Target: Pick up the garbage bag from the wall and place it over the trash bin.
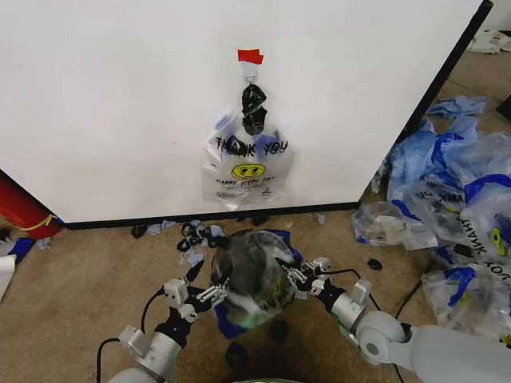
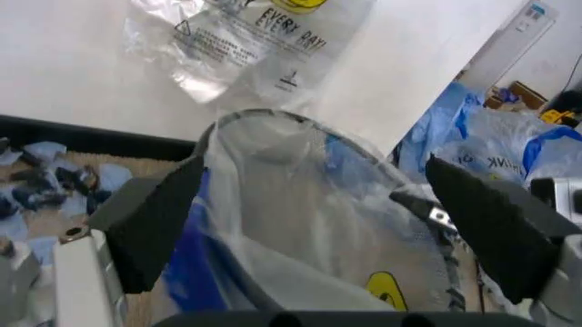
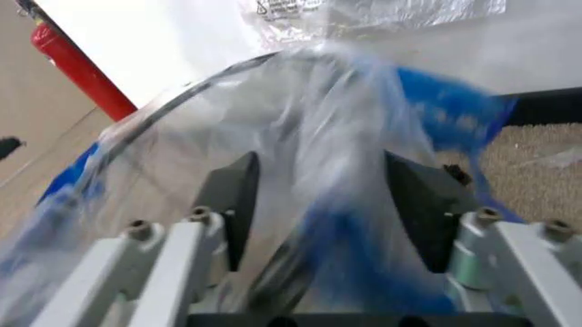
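The black mesh trash bin stands on the carpet in front of the white wall. A clear garbage bag with blue handles is draped over it, and its yellow smiley shows in the left wrist view. My left gripper is at the bin's left side, wide open, with the bagged rim between its pads. On the bin's right side, my right gripper is open, with blue-edged bag plastic running between its fingers. Another such bag hangs from the hook under the red tape.
A bluish heap of similar bags covers the floor at right. A red extinguisher leans at the wall's left end. Black clips and plastic scraps lie by the wall's foot, more clips near the bin.
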`<state>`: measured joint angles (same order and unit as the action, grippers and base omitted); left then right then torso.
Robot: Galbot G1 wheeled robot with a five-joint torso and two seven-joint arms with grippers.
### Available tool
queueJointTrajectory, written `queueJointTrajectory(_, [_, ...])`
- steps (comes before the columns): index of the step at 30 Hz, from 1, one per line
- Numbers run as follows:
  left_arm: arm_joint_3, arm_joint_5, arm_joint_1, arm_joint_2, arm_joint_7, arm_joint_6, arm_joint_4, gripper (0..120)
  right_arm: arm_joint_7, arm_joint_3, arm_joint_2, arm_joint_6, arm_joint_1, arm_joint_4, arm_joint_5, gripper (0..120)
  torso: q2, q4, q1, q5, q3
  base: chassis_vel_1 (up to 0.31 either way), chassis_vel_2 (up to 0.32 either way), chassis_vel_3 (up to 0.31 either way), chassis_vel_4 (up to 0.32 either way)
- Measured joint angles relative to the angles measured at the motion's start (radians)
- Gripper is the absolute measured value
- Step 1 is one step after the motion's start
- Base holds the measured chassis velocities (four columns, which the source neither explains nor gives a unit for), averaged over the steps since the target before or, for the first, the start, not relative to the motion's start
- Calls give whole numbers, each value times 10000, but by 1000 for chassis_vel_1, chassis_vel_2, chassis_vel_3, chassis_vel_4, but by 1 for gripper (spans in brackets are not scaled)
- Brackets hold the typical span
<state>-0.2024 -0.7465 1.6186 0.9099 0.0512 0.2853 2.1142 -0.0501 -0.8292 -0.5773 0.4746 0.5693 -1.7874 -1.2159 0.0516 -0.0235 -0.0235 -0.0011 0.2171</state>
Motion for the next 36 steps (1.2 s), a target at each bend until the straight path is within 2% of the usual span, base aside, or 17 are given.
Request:
queueJointTrajectory(4, [-2, 75, 121, 91, -8, 45, -15, 97, 15, 198, -38, 85, 80, 24, 43, 72, 0, -2, 0, 0, 0, 0, 0, 0, 0])
queueJointTrajectory(6, [-5, 90, 144, 102, -9, 52, -15, 97, 19, 244, -60, 109, 99, 30, 46, 75, 0, -1, 0, 1, 0, 0, 0, 0, 0])
queueJointTrajectory(11, [-40, 160, 257, 166, -13, 95, -16, 96, 37, 683, -83, 198, 351, -106, 100, 96, 0, -1, 0, 0, 0, 0, 0, 0, 0])
queueJointTrajectory(15, [-73, 158, 251, 105, -13, 99, -24, 96, -345, 1435, 35, 172, 890, -764, 204, 100, 0, 1, 0, 0, 0, 0, 0, 0, 0])
queueJointTrajectory(19, [-112, 77, 85, -37, -1, 87, -52, 97, -1809, 3109, 416, -484, 2404, -2537, 248, 100, 0, -3, 0, -2, 0, 0, 0, 0, 0])
queueJointTrajectory(20, [-112, 77, 85, -37, -1, 87, -52, 97, -1809, 3109, 416, -484, 2404, -2537, 248, 100, 0, -3, 0, -2, 0, 0, 0, 0, 0])
queueJointTrajectory(22, [-78, 44, 10, -41, 8, 64, -91, 97, -3143, 3880, 570, -1217, 3221, -3599, 349, 100, 0, -8, 0, 0, -1, 0, 0, 0, 0])
queueJointTrajectory(25, [3, 42, -55, -14, 9, 28, -155, 97, -5442, 4296, 479, -2268, 3735, -5064, 372, 100, 1, -4, 0, -4, -1, 0, 0, 0, 0])
queueJointTrajectory(27, [48, 56, -83, 39, 9, 9, -210, 97, -6805, 4332, 139, -2808, 3816, -5690, 331, 100, 0, 0, 0, -3, -1, 0, 0, 0, 0])
queueJointTrajectory(28, [48, 56, -83, 39, 9, 9, -210, 97, -6805, 4332, 139, -2808, 3816, -5690, 331, 100, 0, 0, 0, -3, -1, 0, 0, 0, 0])
queueJointTrajectory(30, [80, 92, -91, 129, 8, 0, -253, 96, -8327, 4161, -481, -3439, 3718, -6040, 290, 100, 0, -2, 0, -3, -1, 0, 0, 0, 0])
queueJointTrajectory(32, [85, 118, -65, 176, 5, -7, -262, 97, -9108, 3952, -880, -3723, 3585, -6080, 329, 100, 0, 0, 1, 7, -1, 0, 0, 0, 0])
queueJointTrajectory(34, [58, 144, 5, 223, 5, -12, -264, 97, -10017, 3685, -1336, -4221, 3466, -6039, 331, 100, 0, 2, 0, -6, -1, 0, 0, 0, 0])
queueJointTrajectory(36, [17, 154, 56, 237, 4, -13, -263, 97, -10349, 3516, -1540, -4387, 3461, -5904, 369, 100, 0, 1, 0, -3, -1, 0, 0, 0, 0])
